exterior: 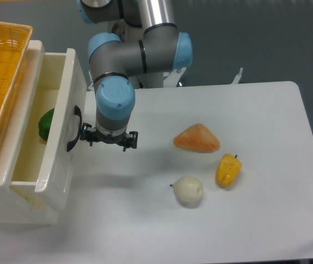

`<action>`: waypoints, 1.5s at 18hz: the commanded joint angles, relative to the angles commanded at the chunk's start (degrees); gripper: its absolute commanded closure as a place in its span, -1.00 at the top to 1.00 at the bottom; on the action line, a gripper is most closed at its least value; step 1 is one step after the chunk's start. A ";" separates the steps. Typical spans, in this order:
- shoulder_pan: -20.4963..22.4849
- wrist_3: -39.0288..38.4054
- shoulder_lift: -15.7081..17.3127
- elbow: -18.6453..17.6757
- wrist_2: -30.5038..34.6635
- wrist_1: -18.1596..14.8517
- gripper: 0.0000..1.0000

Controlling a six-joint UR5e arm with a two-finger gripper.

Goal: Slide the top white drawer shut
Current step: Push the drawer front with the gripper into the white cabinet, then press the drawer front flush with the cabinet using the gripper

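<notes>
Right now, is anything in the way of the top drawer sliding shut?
Nothing visible blocks it. The gripper is right at the drawer front by its handle. A green thing lies low inside the drawer, below its rim.

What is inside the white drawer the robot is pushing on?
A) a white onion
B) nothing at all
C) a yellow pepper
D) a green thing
D: a round green thing lies inside the top white drawer, partly hidden behind its front wall, while the yellow pepper and the white onion sit out on the table.
</notes>
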 joint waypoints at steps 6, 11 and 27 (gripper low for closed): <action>-0.62 -0.79 -0.09 0.17 0.26 0.18 1.00; -1.50 -0.88 -0.09 0.97 0.26 0.18 1.00; -2.82 -0.88 -0.09 1.67 0.35 0.18 1.00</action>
